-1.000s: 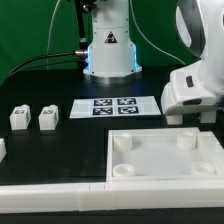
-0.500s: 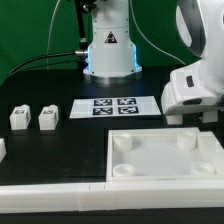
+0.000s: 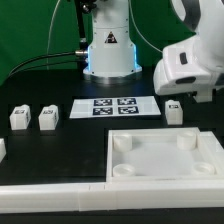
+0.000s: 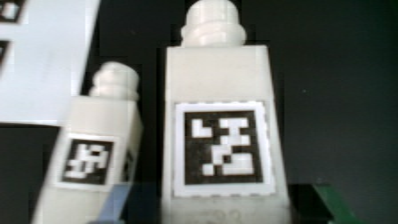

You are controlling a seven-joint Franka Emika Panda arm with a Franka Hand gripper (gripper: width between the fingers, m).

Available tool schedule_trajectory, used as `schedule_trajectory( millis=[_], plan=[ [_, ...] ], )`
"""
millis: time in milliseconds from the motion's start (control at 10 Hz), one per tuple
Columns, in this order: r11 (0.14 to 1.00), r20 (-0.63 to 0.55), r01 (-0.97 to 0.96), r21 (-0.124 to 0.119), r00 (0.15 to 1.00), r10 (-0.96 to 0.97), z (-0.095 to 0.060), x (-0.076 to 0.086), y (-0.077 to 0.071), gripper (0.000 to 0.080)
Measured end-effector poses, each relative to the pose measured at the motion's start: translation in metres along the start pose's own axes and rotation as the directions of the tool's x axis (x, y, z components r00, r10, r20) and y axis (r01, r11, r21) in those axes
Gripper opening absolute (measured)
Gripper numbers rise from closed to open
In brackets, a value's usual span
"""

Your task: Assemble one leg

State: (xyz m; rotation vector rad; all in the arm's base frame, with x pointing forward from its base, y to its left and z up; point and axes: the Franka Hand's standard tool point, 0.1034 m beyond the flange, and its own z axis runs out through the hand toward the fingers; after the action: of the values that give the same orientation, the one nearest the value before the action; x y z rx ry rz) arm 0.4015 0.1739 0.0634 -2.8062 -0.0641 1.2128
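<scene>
The gripper point(image 4: 222, 206) hangs under the arm's white head point(image 3: 190, 68), and the leg point(image 3: 174, 112) sits directly below it. In the wrist view this leg point(image 4: 222, 120) fills most of the picture, with its square tag facing the camera and its round peg at the far end. Its near end lies between two fingertips point(image 4: 342, 205). The jaws stand about as wide as the leg, one on each side of it. Whether they grip it or only stand around it cannot be told.

A second leg point(image 4: 102, 130) lies just beside the first. It runs parallel with its peg pointing the same way, and only a thin dark gap separates them. To the left of the second leg in the wrist view, the corner of the marker board point(image 4: 39, 60) comes close.

In the exterior view, the end of the marker board point(image 3: 118, 106) is near the gripper toward the exterior view's left. The far rim of the big tray point(image 3: 160, 160) runs in front of the gripper, with a narrow strip of black table point(image 3: 60, 150) in between. Well away toward the exterior view's left stand an outer leg point(image 3: 19, 118) and an inner leg point(image 3: 47, 118), close together. Open black table lies between them and the marker board. A long white bar point(image 3: 60, 190) runs along the table's near edge, touching the tray's near side.
</scene>
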Motion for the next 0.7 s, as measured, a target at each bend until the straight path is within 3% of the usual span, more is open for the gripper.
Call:
schedule_trajectory(
  millis=[300, 500, 600, 700],
  plan=[
    [1.000, -0.007, 0.005, 0.017, 1.000, -0.005, -0.040, -0.008, 0.010, 0.0292],
    [1.000, -0.011, 0.006, 0.015, 1.000, -0.005, -0.037, -0.008, 0.010, 0.0292],
    [1.000, -0.125, 0.006, 0.023, 0.992, -0.003, -0.043, 0.004, 0.007, 0.0292],
    [1.000, -0.221, 0.004, 0.022, 0.975, 0.001, -0.045, 0.004, 0.008, 0.0292]
  ],
)
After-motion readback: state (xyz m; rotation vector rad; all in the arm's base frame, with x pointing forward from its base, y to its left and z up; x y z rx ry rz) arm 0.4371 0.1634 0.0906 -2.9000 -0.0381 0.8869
